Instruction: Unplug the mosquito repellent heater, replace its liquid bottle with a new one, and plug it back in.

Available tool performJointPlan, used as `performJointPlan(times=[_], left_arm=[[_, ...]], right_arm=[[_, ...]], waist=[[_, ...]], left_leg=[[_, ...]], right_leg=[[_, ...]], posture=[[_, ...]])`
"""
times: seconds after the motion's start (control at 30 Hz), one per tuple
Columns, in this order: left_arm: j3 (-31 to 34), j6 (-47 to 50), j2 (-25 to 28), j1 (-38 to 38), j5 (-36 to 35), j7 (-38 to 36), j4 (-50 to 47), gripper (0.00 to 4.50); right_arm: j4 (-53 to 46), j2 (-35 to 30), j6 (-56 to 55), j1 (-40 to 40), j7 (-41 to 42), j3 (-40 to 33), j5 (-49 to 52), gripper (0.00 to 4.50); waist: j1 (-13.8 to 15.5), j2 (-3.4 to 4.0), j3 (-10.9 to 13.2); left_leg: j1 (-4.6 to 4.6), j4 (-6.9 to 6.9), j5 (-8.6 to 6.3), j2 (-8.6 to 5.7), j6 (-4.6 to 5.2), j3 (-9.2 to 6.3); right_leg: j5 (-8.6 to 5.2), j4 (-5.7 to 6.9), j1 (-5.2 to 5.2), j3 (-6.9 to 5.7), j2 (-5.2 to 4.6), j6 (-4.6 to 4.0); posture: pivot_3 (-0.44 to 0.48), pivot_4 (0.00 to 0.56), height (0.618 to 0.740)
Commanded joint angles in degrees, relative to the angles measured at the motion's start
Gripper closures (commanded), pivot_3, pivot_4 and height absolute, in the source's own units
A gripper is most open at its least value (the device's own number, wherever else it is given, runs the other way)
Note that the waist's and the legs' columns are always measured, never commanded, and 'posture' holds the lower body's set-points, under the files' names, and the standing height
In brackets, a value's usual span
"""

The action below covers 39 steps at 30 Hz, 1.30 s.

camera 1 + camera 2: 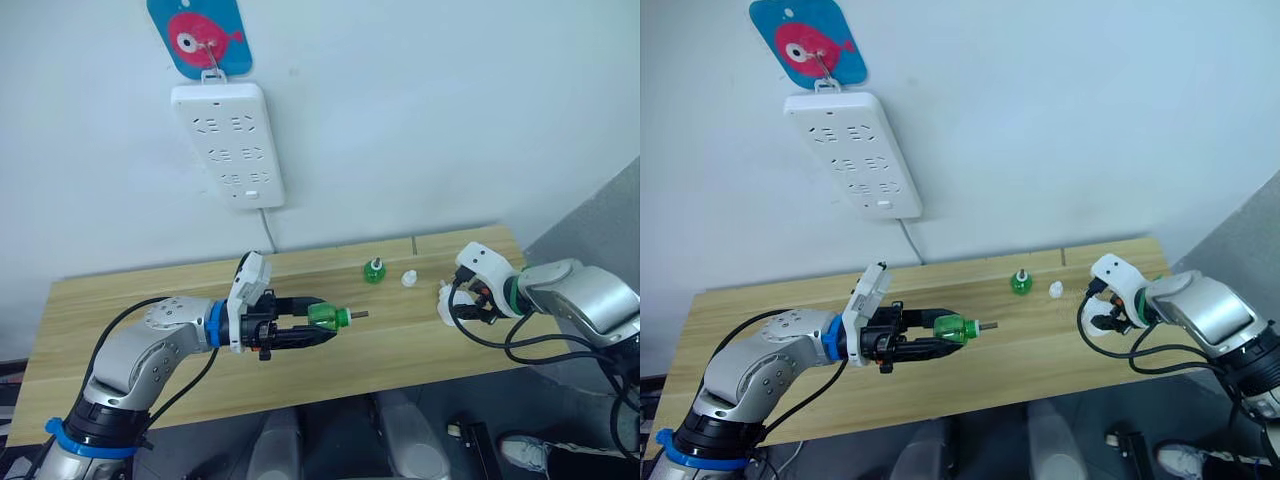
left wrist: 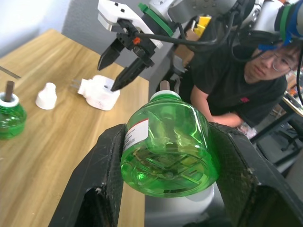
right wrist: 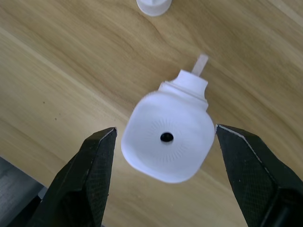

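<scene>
Right wrist view: the right gripper (image 3: 163, 177) hangs with fingers spread wide, straddling the mosquito repellent heater (image 3: 166, 137), which lies on the wooden counter (image 3: 71, 75) untouched. Beyond the heater sits a white cap (image 1: 409, 278) and a green bottle (image 1: 374, 270). The left gripper (image 1: 325, 327) clasps another green bottle (image 1: 327, 318) above the counter.

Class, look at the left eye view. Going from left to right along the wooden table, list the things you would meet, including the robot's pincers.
Left pincer shut on a green bottle → second green bottle standing on the table → small white cap → white mosquito repellent heater → open right pincer just above it.
</scene>
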Motion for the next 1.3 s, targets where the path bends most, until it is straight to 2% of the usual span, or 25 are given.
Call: performJointPlan(times=[0.03, 0.63, 0.9, 1.27, 1.3], left_arm=[[1.2, -0.3, -0.4, 0.3, -0.7, 0.5, -3.1, 2.25], [1.1, 1.6, -1.4, 0.2, -1.7, 3.4, -4.7, 2.25], [0.7, 2.3, -2.0, -0.5, -1.9, 4.5, -4.8, 2.25], [0.3, 3.0, -3.1, -1.2, -1.5, 5.4, -4.7, 2.25], [0.3, 3.0, -3.2, -1.2, -1.4, 5.5, -4.7, 2.25]], right_arm=[[0.0, 0.6, 0.8, -0.3, 1.6, -0.1, -2.4, 1.04], [4.4, 7.1, 3.6, 1.1, 1.5, -2.0, -9.8, 1.04], [-0.3, 5.3, 4.7, 3.8, 2.7, -2.6, -9.5, 1.04], [-1.3, 4.8, 3.3, 6.3, 1.6, -4.7, -10.7, 1.04], [-1.3, 5.0, 3.3, 6.5, 1.6, -5.1, -10.7, 0.86]], waist=[[0.0, 0.01, 0.1], [0.0, 0.00, 0.2], [0.0, -0.02, 0.3], [0.0, -0.03, 0.3], [0.0, -0.04, 0.3]], left_leg=[[-0.03, -0.01, 0.00, 0.00, 0.00, -0.03], [-0.07, -0.02, 0.00, -0.03, 0.00, -0.09], [-0.08, -0.03, 0.00, -0.03, 0.00, -0.10], [-0.07, -0.03, 0.00, -0.03, 0.00, -0.07], [-0.07, -0.03, 0.00, -0.04, 0.00, -0.07]], right_leg=[[0.00, 0.00, -0.02, -0.02, 0.00, 0.00], [0.01, 0.00, -0.04, -0.08, -0.05, 0.00], [0.00, -0.01, -0.04, -0.08, -0.05, 0.01], [0.00, -0.02, -0.04, -0.07, -0.04, 0.02], [0.00, -0.02, -0.04, -0.07, -0.04, 0.02]], posture=[[-0.195, 0.345, 0.740], [-0.189, 0.348, 0.740], [-0.206, 0.353, 0.740], [-0.212, 0.352, 0.740], [-0.212, 0.352, 0.740]])
